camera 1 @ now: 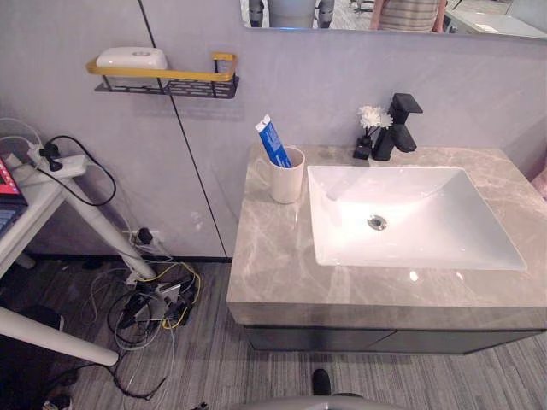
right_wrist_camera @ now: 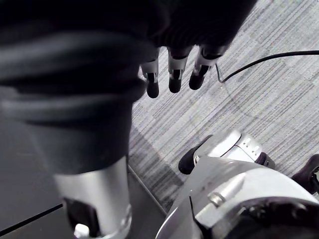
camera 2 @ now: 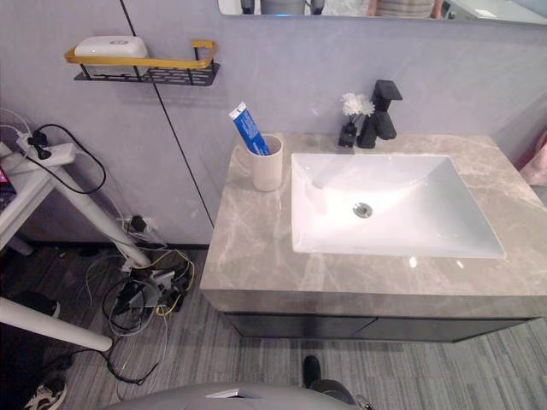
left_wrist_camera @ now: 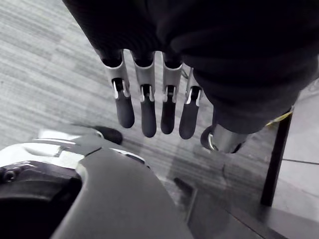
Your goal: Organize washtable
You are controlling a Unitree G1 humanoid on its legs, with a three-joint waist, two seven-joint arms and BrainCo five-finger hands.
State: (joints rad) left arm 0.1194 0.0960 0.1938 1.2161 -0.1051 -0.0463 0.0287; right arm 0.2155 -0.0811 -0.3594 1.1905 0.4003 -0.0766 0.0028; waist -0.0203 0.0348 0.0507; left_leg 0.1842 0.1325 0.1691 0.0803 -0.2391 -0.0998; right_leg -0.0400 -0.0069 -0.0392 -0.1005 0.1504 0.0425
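Found the toothpaste tube (camera 1: 273, 141) leaning up-left in the white cup (camera 1: 287, 179), left of the basin (camera 1: 410, 222) on the countertop (camera 1: 273, 265). Kept left hand (left_wrist_camera: 148, 107) and right hand (right_wrist_camera: 174, 74) hanging over the floor, fingers straight, empty. Judged the left nearer.

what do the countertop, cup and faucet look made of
Countertop: seemingly marble or marble-look stone, grey-beige with pale veins, slight sheen. Cup: cream, smooth, matte; ceramic or plastic, cannot tell. Faucet: matte black, angular, probably coated metal.
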